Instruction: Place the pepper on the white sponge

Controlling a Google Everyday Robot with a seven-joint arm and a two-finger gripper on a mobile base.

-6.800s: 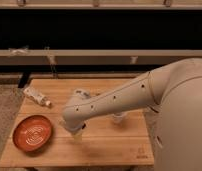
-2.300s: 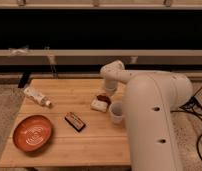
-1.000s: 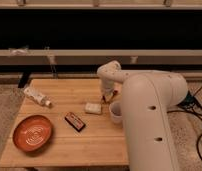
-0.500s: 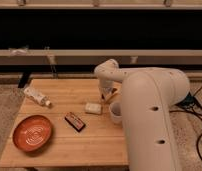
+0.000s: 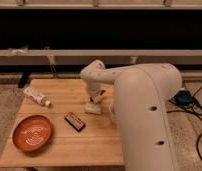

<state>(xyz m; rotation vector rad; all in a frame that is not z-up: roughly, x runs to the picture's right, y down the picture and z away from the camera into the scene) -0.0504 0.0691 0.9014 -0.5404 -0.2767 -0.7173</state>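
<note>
Pepper [image 5: 101, 93]: a red speck at the gripper [image 5: 97, 98], just above the white sponge [image 5: 92, 108] on the wooden table [image 5: 59, 145]. Cannot tell whether the gripper is clamped on it. Suggested: centre over the pad, lower to contact, and release gently, since a rounded piece may roll off.

This looks like a robot test room or lab rather than a home. A bulky white robot arm [image 5: 144, 100] fills the right side, its end effector [image 5: 95, 97] low over the middle of a plain wooden table [image 5: 59, 150]. Loose cables [image 5: 196, 107] and a small blue box [image 5: 184, 96] lie on the speckled floor [image 5: 6, 107]. Behind the table run long pale horizontal rails [image 5: 144, 53] against a dark recess. On the table a few odd items sit apart: an orange plate [image 5: 32, 132], a white tube [image 5: 36, 96] and a dark bar [image 5: 74, 121].
</note>
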